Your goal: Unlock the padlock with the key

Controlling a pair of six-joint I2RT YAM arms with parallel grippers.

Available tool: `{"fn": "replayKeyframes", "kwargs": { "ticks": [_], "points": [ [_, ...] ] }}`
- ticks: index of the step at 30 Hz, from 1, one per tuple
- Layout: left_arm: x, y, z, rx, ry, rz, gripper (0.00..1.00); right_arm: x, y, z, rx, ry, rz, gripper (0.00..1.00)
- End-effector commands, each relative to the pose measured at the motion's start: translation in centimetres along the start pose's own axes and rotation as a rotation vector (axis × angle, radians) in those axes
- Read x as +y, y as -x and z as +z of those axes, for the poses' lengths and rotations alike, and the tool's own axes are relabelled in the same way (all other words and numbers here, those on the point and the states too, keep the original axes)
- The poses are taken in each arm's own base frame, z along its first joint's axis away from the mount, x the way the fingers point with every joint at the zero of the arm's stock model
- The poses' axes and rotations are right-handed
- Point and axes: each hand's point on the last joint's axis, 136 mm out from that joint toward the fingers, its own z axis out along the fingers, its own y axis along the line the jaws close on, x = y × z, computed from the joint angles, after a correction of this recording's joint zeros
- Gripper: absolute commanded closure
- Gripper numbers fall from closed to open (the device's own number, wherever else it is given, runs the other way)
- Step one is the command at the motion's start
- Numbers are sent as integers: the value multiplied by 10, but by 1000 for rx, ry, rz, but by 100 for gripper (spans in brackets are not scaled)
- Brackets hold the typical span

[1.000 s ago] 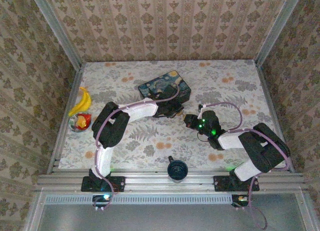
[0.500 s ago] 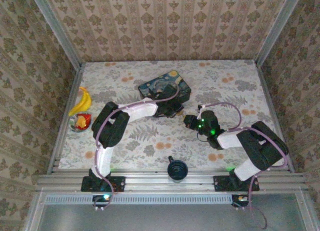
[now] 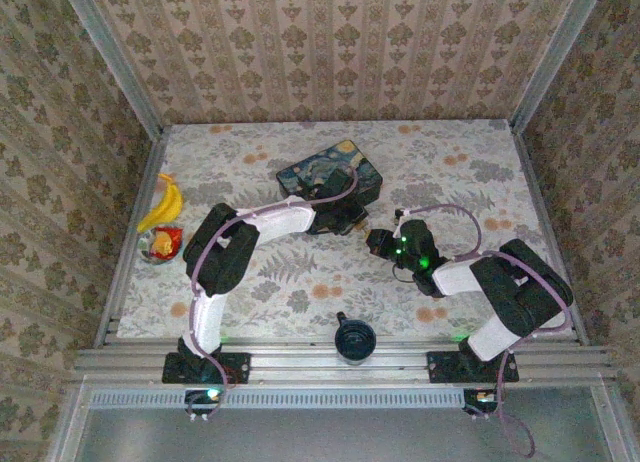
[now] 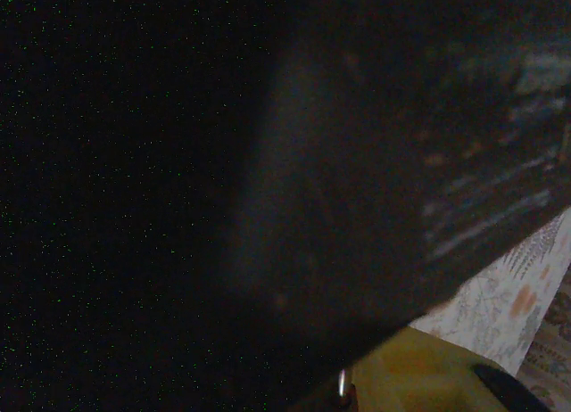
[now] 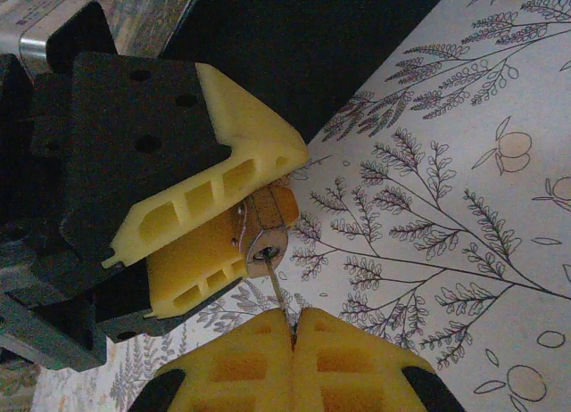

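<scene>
The right gripper is nearest. Its two yellow pads are pressed together on the key, and a thin metal blade projects from the seam between them. We judge the blade to be stiff along its length but slender enough to bend under side load. Hold it as close to the pads as possible and drive it straight along its own axis.

Just beyond, the blade tip meets the keyway in the end face of the padlock. We cannot tell how far in it sits. The padlock is a tiny brass-coloured body, held off the table just to the left of the right gripper. We judge it light, rigid and smooth-sided, so it may twist in a grip when the key turns.

The left gripper pinches the padlock by its flat sides between its yellow fingers. This leaves the keyway end exposed, and we consider it the correct place to hold. Most of the shackle is hidden between the fingers, so we cannot confirm that it has room to spring out.

Farthest lies the dark blue painted box, just behind the left gripper. We cannot tell whether they touch.
</scene>
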Motion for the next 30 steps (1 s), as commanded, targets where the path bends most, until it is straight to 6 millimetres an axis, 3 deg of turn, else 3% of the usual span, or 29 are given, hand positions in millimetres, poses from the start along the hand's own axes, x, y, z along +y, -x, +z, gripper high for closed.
{"fn": "replayKeyframes", "kwargs": {
  "ticks": [1, 30],
  "points": [
    [-1, -17, -1, 87, -22, -64, 100, 4, 9, 6, -34, 2, 18, 100],
    [3, -20, 2, 103, -16, -72, 100, 7, 28, -4, -103, 8, 36, 100]
  ]
}}
